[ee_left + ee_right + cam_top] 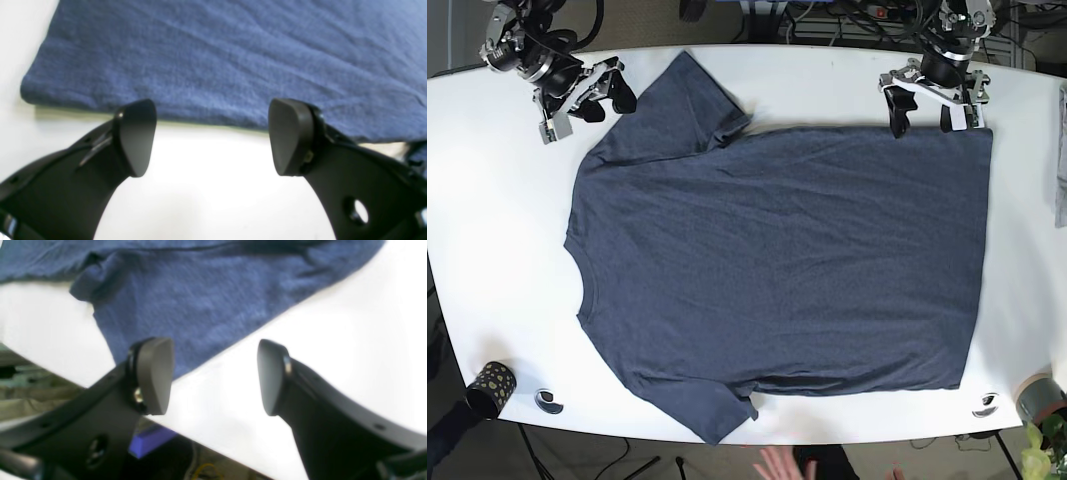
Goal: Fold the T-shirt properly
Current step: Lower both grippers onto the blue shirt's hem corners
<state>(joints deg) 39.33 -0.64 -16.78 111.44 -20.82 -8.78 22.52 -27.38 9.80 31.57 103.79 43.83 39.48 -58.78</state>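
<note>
Both jaws released: drop left gripper (pixel 930 103) on shirt (pixel 777 270) hem corner at 1 o'clock, right gripper (pixel 590 97) on the 11 o'clock sleeve.

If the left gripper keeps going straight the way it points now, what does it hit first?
The open left gripper would probably first meet the side edge of the dark blue cotton T-shirt lying flat on the white table; nothing else shows between, though depth is unclear.

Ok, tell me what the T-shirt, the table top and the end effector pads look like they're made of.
T-shirt: soft knit, likely cotton jersey; matte heathered blue, fine wrinkles.
Table: smooth white hard surface, perhaps laminate; faint sheen, no grain.
Pads of the left end effector and right end effector: black matte, rubber or moulded plastic; cannot tell which.
</note>
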